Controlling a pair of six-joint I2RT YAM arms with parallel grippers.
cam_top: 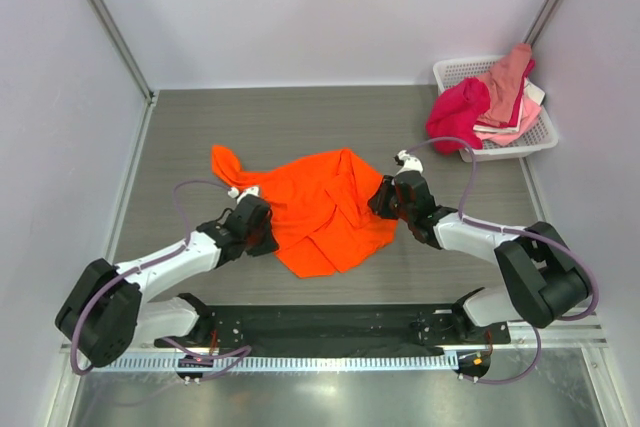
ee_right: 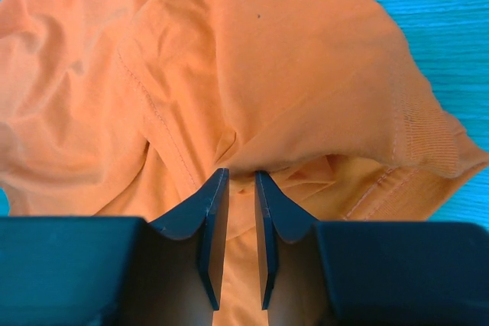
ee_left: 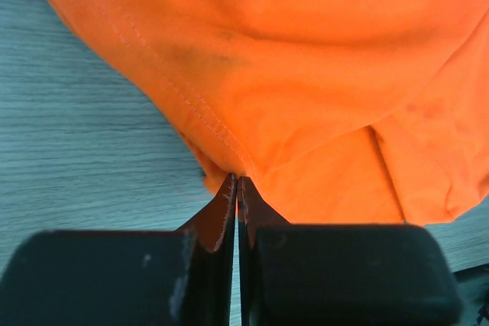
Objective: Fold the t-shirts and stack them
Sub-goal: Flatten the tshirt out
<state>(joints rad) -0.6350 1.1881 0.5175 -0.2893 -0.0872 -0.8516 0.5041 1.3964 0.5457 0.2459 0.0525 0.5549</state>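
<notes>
On the left we see the left pincer [ee_left: 237,182], its fingers pressed together on the stitched hem of the orange shirt [cam_top: 322,209], at the shirt's left edge. The shirt lies crumpled in the middle of the grey worktop [cam_top: 300,117], one twisted end trailing toward the far left, its near part spread between the two arms. At the shirt's right edge we find the right pincer [ee_right: 241,177], its fingers slightly open at a bunched fold of the orange cloth, not yet clamped between them. Further right, in the far corner, a white basket [cam_top: 548,135] holds a magenta shirt [cam_top: 458,112], a salmon shirt [cam_top: 510,72] and a pale pink shirt [cam_top: 505,129], heaped over its rim
</notes>
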